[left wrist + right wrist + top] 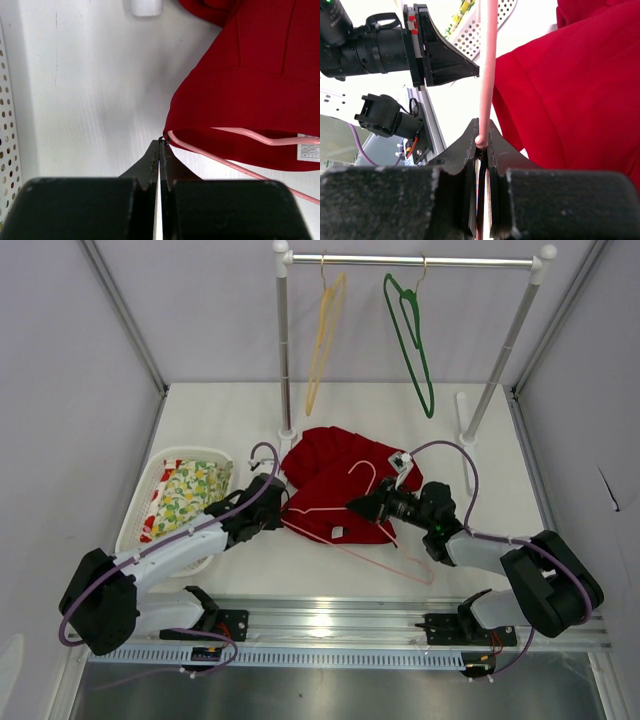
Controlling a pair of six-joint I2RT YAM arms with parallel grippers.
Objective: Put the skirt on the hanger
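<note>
Pinching the hanger (486, 60): right claw (481, 132), perhaps left claw (160, 143) too.

The red skirt (335, 465) lies bunched up in the middle of the white tabletop (220, 415). The thin pink hanger (486, 60) lies across its near edge, hook on the red cloth.

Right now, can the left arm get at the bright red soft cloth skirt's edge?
Probably yes: the left gripper is shut with its tips right at the skirt hem. It already pinches the hem, and the thin pale pink wire hanger, pinched by the right gripper, runs along that hem.
</note>
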